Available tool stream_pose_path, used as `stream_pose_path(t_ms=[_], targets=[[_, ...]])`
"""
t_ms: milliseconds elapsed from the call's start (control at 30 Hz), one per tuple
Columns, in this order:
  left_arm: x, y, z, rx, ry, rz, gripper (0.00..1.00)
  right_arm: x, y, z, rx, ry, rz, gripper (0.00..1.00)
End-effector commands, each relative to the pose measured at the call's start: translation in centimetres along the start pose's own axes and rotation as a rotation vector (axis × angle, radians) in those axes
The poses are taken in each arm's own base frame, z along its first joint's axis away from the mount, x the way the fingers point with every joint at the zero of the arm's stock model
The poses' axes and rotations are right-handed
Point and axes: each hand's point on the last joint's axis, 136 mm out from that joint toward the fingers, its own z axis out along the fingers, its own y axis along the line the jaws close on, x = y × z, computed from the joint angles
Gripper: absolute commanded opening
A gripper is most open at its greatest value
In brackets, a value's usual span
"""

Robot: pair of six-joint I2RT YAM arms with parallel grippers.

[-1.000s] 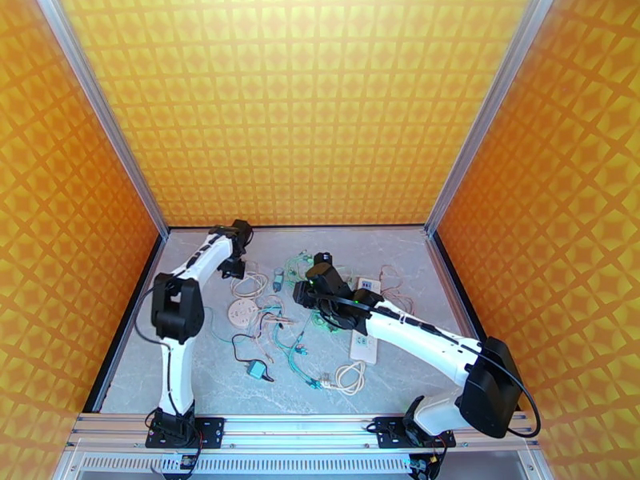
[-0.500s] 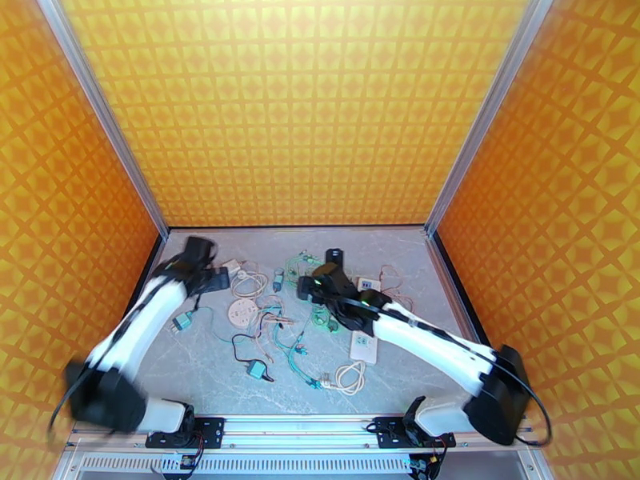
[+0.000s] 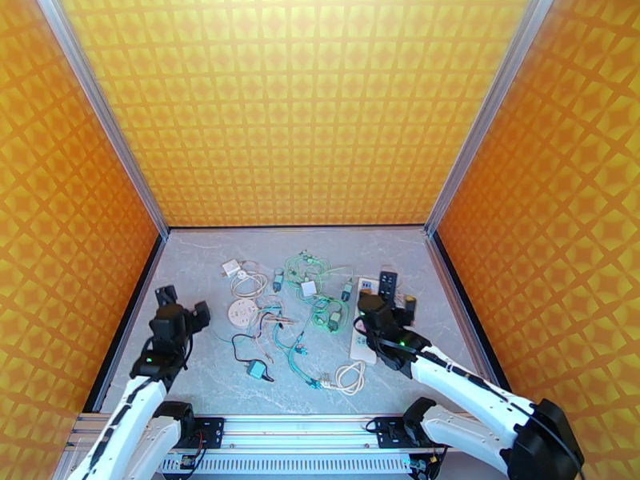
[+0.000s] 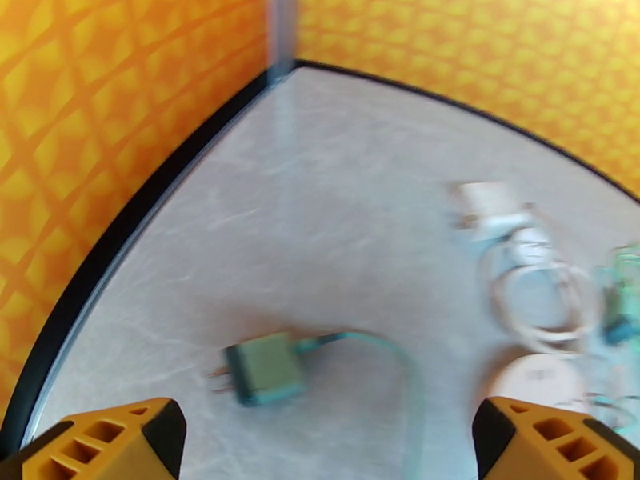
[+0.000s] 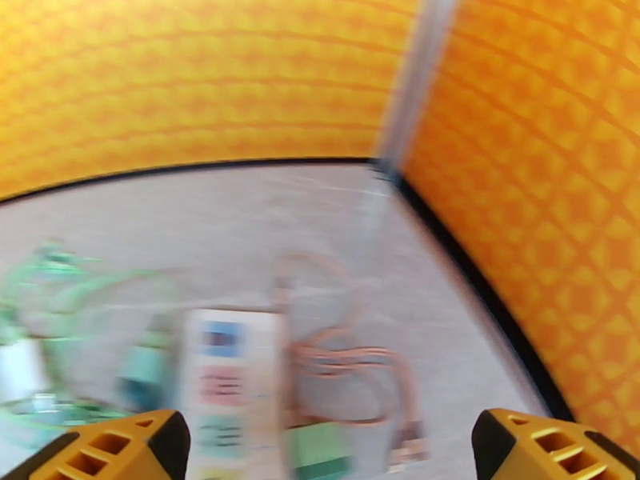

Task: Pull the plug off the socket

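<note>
The white socket strip (image 3: 364, 348) lies right of the table's middle, partly under my right arm; in the right wrist view the socket strip (image 5: 228, 378) is blurred, with a teal plug (image 5: 144, 374) at its left side and a green plug (image 5: 320, 450) at its right. I cannot tell which plug is seated. My right gripper (image 3: 398, 291) hangs open over the strip's far end, its orange fingers (image 5: 104, 446) wide apart. My left gripper (image 3: 184, 303) is open near the left wall, above a loose teal plug (image 4: 260, 368) on its cable.
Tangled green and teal cables (image 3: 308, 270) fill the middle. A round white disc (image 3: 242, 312), a white adapter (image 3: 232, 268), a white cable coil (image 3: 350, 376) and a small teal plug (image 3: 256, 370) lie about. An orange cable coil (image 5: 344, 370) sits right of the strip. Orange walls close three sides.
Both arms have pulled back toward their bases. The left gripper moved from the far-left cables to the left wall. The right gripper withdrew from the middle to over the strip.
</note>
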Motion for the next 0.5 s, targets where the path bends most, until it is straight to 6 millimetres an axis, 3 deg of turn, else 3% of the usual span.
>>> stream_pose_path(t_ms=[0,100,200,433,467], targets=[[-3.1,2.2,1.5,-0.107,-0.132,-0.061,0.99,-1.0,-1.3,1.9,0.048,-0.024,0.026,0.99],[-3.8,0.4,3.7,-0.07,-0.094,0.051,0.99,0.2,-0.5,4.3,0.039,-0.037,-0.032,0.98],[-3.9,-0.5,6.4,-0.068,-0.101,0.056,0.99,1.7,0.2,6.7,0.064,-0.018,-0.075,0.98],[-4.6,-4.6,10.2,0.074,-0.165,0.128,0.99,0.5,3.0,9.8,-0.062,-0.025,-0.078,0.99],[-3.9,-5.3,10.8,0.107,-0.138,0.145,0.99,0.7,3.2,10.3,-0.087,-0.009,-0.05,0.99]])
